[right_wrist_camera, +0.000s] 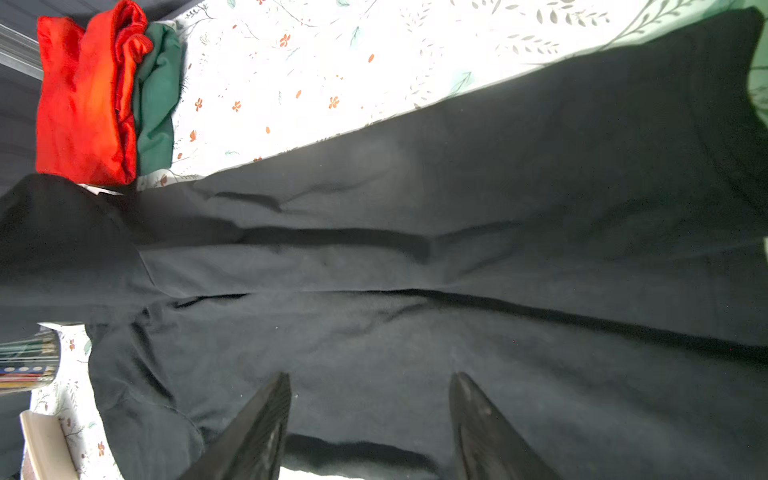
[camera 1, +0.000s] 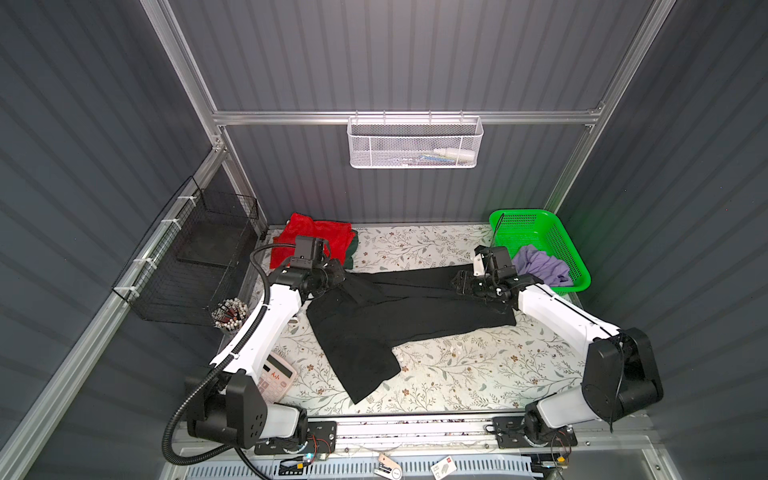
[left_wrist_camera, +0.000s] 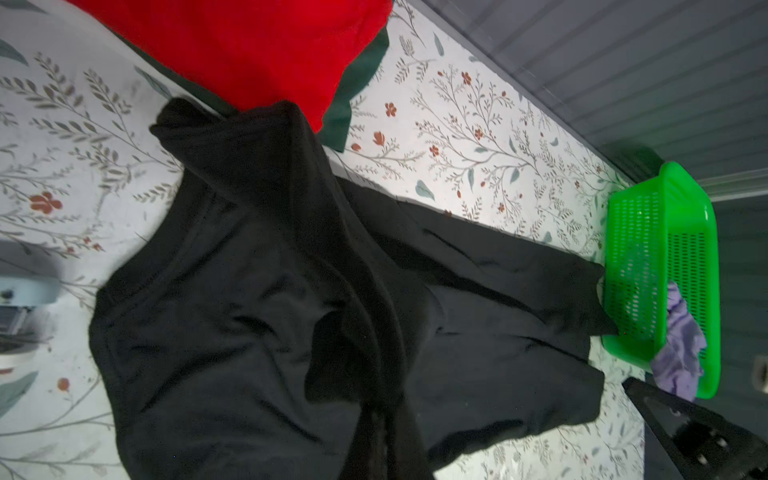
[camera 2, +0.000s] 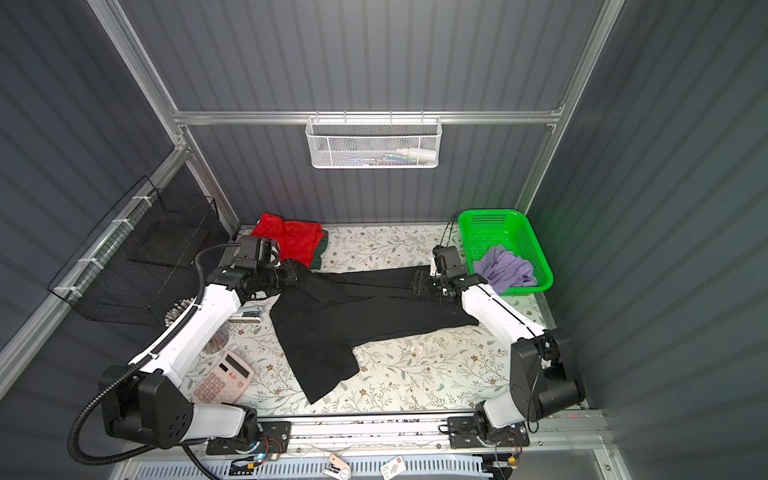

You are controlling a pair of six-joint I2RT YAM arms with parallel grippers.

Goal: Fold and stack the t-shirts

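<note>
Now, nearest us, one end of the black shirt [camera 1: 365, 365] is trailing toward the front edge of the table [camera 1: 478, 374], crumpled and off-square. So by our reckoning we are flattening it, not folding yet. Further in, our left gripper [camera 1: 337, 275] is pinching shut on a bunched edge of that shirt and lifting it, with the cloth tenting down from it. Our right gripper [right_wrist_camera: 370, 419] is hanging with jaws well apart above the shirt's other end, gripping nothing.

To do this well, we are judging that the right one should be coming down on an edge of the cloth, not the middle of the panel. Then both should be pulling apart evenly, so the long ridges are smoothing out. We should also be steering the left lift clear of what is lying just behind it — the red shirt [camera 1: 332, 235], folded on the green shirt [camera 1: 350, 255]. Farthest right, the lavender shirt [camera 1: 540, 266] is lying crumpled in the basket [camera 1: 521, 212].
</note>
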